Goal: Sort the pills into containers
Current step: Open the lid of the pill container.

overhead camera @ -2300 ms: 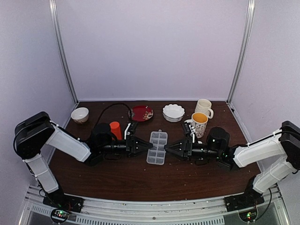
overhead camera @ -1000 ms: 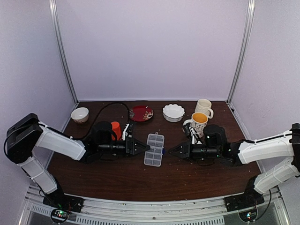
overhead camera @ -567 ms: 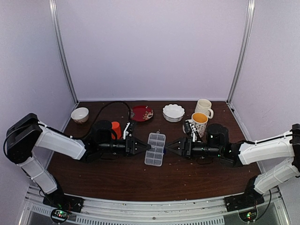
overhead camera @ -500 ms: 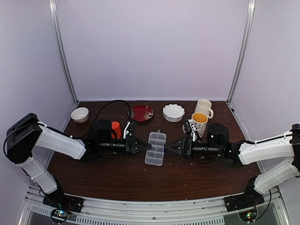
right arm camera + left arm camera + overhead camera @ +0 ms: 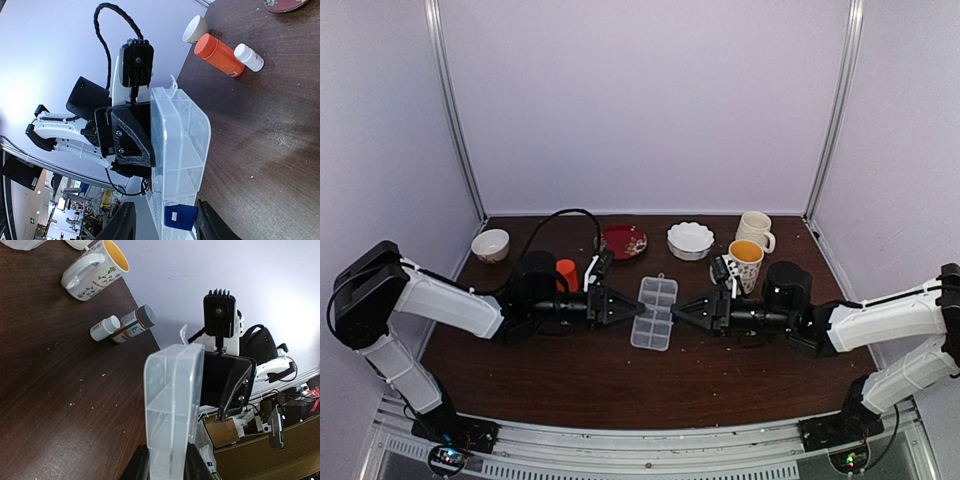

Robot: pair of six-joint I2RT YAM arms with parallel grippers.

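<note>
Reaching in from 9 o'clock, left gripper (image 5: 634, 311): jaws clamped hard on the left long edge of the pill box (image 5: 655, 313). In the left wrist view its fingers (image 5: 141, 467) pinch the clear wall from both sides.

Item, right gripper (image 5: 679, 313): comes in from 3 o'clock, meeting the box's opposite long edge. Jaws part-way apart, astride the blue clasp (image 5: 180, 217) on that edge; one finger (image 5: 124, 224) stands clear of the clasp, while the other is right against it, contact uncertain.

Item, pill box: clear plastic, two rows of square cells (image 5: 186, 131), held above mid-table between the two grippers, long axis running 12 to 6. It is raised well clear of the wood. No pills can be made out in the cells.

Item, table (image 5: 620, 385): dark wood, pale specks scattered.

Item, orange bottle (image 5: 566, 272): 10 o'clock of the box, behind the left wrist; small white bottle (image 5: 249, 57) just beside it.

Item, yellow-lined mug (image 5: 745, 262): 2 o'clock; white mug (image 5: 755, 229) behind it.

Item, red plate (image 5: 623, 241): 11 o'clock, speckled, too small to identify.

Item, scalloped white bowl (image 5: 690, 240): 1 o'clock.

Item, small bowl (image 5: 490, 245): far 10 o'clock corner.
</note>
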